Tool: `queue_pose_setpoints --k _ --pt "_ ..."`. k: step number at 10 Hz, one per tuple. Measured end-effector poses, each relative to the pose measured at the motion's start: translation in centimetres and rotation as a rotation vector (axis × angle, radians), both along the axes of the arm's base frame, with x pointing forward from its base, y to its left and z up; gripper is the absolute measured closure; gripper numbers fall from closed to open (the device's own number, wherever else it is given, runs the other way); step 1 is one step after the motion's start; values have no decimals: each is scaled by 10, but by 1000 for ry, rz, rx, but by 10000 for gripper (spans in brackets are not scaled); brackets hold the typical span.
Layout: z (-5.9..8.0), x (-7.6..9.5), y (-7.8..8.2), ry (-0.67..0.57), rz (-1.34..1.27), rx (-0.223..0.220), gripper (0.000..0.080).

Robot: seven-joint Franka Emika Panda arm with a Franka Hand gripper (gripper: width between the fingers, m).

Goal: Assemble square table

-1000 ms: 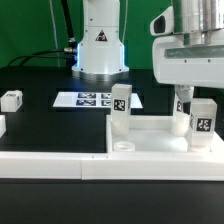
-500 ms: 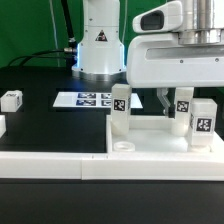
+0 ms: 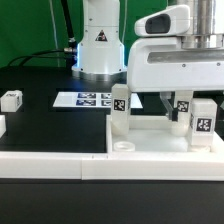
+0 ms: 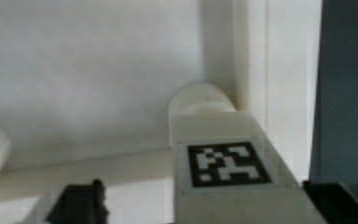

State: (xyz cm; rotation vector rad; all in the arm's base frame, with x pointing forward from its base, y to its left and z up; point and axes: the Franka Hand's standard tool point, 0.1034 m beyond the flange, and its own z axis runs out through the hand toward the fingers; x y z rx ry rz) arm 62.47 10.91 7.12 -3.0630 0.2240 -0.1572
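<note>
The white square tabletop [image 3: 150, 137] lies at the exterior view's right, with a round socket [image 3: 123, 146] at its near corner. One white tagged leg [image 3: 120, 108] stands upright on its left corner and another leg [image 3: 203, 122] on its right. A third leg [image 3: 183, 108] stands at the back, and the near right leg fills the wrist view [image 4: 220, 150]. My gripper [image 3: 178, 102] is low over the near right leg and open. The dark fingers [image 4: 78, 205] straddle it, with a clear gap on one side [image 4: 211, 203]. A loose leg [image 3: 12, 99] lies far left.
The marker board [image 3: 90, 100] lies behind the tabletop's left corner. A long low white wall [image 3: 50, 166] runs along the front. A white piece [image 3: 2, 126] is cut off at the left edge. The robot base [image 3: 98, 45] stands at the back.
My hand has moved to the exterior view's left and lower, ending over the near right leg. The legs and tabletop have not moved.
</note>
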Motion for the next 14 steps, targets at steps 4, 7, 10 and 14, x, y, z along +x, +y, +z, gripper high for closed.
queue_pose_setpoints --k 4,7,10,14 --pt "0 0 1 15 -235 26 511" --pt "-2 7 4 96 -695 61 511" --pt "-5 10 10 209 -1315 88 511" --pt "-5 10 17 207 -1529 99 509"
